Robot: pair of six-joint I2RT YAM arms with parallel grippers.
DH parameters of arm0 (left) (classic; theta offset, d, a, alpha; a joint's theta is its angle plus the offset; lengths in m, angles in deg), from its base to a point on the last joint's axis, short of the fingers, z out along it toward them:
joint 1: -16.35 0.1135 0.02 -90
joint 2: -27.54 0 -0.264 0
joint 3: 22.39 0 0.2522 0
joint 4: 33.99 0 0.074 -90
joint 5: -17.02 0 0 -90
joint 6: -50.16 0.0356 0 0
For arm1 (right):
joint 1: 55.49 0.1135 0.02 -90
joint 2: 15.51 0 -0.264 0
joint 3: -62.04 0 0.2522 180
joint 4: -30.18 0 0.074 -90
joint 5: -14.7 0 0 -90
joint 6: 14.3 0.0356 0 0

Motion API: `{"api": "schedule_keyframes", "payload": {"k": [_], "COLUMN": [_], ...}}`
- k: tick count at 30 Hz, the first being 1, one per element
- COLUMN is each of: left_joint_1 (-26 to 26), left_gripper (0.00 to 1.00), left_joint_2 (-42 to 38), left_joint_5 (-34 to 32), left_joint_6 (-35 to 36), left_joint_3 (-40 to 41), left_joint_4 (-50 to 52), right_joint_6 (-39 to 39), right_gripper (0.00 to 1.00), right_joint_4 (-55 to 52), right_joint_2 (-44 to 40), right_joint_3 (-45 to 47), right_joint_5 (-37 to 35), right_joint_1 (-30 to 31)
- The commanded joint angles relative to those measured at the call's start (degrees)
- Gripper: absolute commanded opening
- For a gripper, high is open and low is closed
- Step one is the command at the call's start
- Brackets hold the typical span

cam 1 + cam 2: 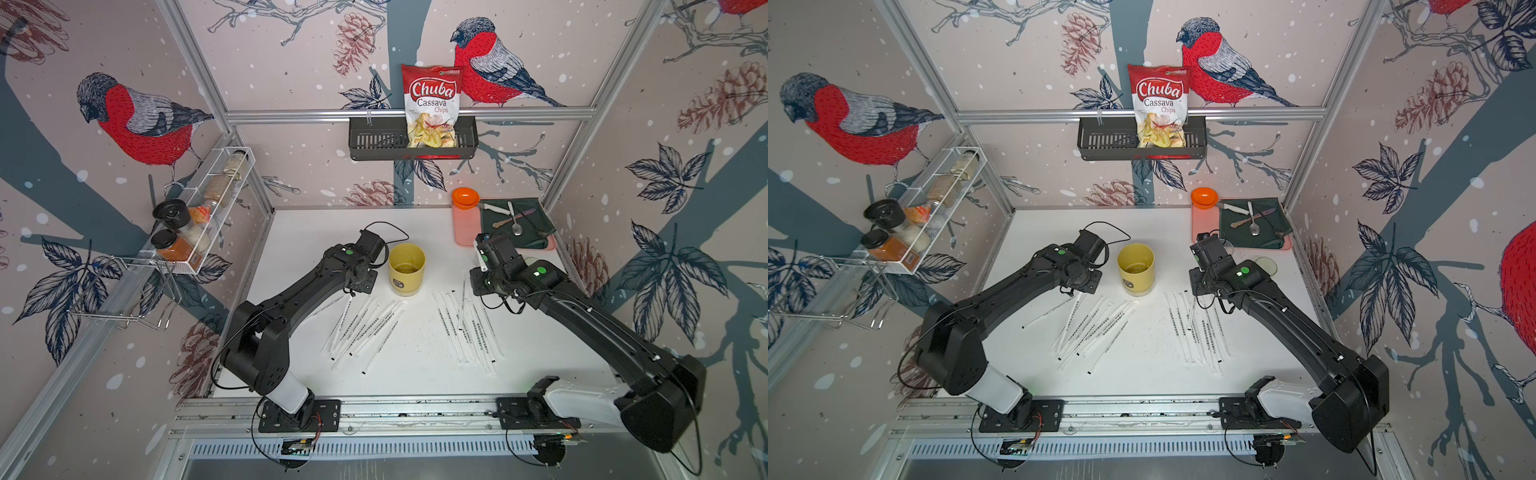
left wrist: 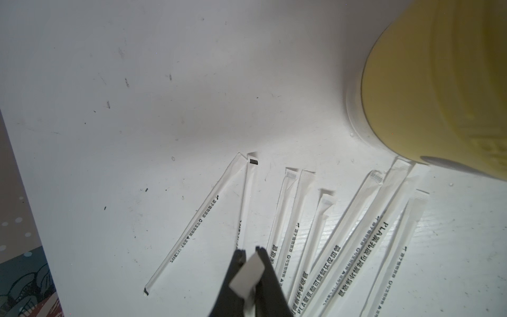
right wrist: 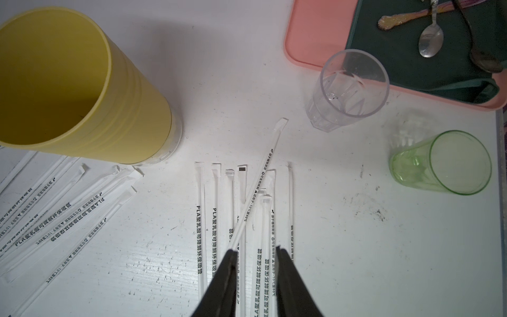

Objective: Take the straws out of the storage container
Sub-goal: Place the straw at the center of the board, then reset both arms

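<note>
Hovering over the white tabletop (image 1: 415,374), the left fingers (image 2: 270,274) stand narrowly parted with a white strip (image 2: 247,271) between them, gripped or not I cannot tell; the right fingers (image 3: 285,269) gape, holding nothing. Under each pair lies a fan of wrapped straws (image 3: 199,233) printed "PLA" and Chinese characters. Between the pairs stands the yellow storage cup (image 1: 406,270), upright, its small dark label (image 1: 399,284) unreadable. Far beyond, a "Chuba Cassava Chips" bag (image 1: 432,104) sits in a black wall basket (image 1: 370,141).

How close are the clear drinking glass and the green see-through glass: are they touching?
Apart. The right wrist view shows white table between the clear drinking glass and the green see-through glass.
</note>
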Motion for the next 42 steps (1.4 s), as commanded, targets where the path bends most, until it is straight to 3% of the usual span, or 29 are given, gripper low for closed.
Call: {"api": "schedule_keyframes", "payload": {"k": [1, 6, 13, 16, 19, 23, 27, 30, 34, 36, 38, 40, 42], "left_joint_1": [-0.06, 0.01, 1.39, 1.73, 2.14, 4.87, 13.58, 20.63, 27.42, 30.47, 30.85, 31.32, 31.56], "left_gripper": [0.22, 0.35, 0.35, 0.35, 0.37, 0.47, 0.48, 0.48, 0.47, 0.46, 0.45, 0.46, 0.45], "left_joint_2": [1.08, -0.45, -6.57, -13.72, -23.3, -33.25, -35.41, -31.54, -21.76, -17.16, -14.24, -11.5, -9.28], "left_joint_5": [0.13, 0.5, -0.9, -1.93, -6.76, -16.9, -20.01, -15.97, -9.42, -0.83, 1.92, 6.49, 10.55], "left_joint_6": [1.55, 1.56, 0.2, -1.24, -3.68, -2.44, -3.1, -2.4, 0.06, 0.76, 4.2, 6.63, 7.95], "left_joint_3": [-1.12, -0.92, -0.28, 3.29, 13.82, 31.97, 45.17, 52.21, 53.41, 53.04, 52.7, 56.88, 57.68], "left_joint_4": [-1.29, -2.25, -6.58, -18.77, -38.35, -63.08, -75.56, -85.15, -92.18, -96.22, -97.5, -108.86, -112.17], "right_joint_6": [0.64, 0.58, 2.22, 3.78, 6.28, 8.71, 5.6, -1.77, -5.96, -7.41, -8.55, -10.9, -12.56], "right_gripper": [0.29, 0.29, 0.3, 0.31, 0.36, 0.42, 0.51, 0.56, 0.58, 0.58, 0.58, 0.58, 0.59], "right_joint_4": [-1.44, -1.52, -0.11, 6.05, 18.61, 39.57, 63.96, 81.59, 89.03, 94.13, 101.77, 106.88, 114.44], "right_joint_2": [0.12, 0.36, 0.43, -0.41, -3.01, -8.0, -11.95, -10.32, -3.04, 1.73, 5.64, 7.29, 7.95], "right_joint_3": [-0.66, -1.23, -2.5, -2.35, 2.17, 15.31, 33.5, 44.51, 47.27, 48.25, 50.56, 51.48, 54.53], "right_joint_5": [-1.67, -2.1, -3.83, -1.45, -0.75, -3.55, -12.42, -15.94, -14.65, -13.04, -11.52, -11.15, -6.89], "right_joint_1": [0.18, 0.27, -0.97, -5.61, -12.45, -22.4, -29.55, -31.34, -32.26, -31.91, -31.51, -30.74, -31.09]}}
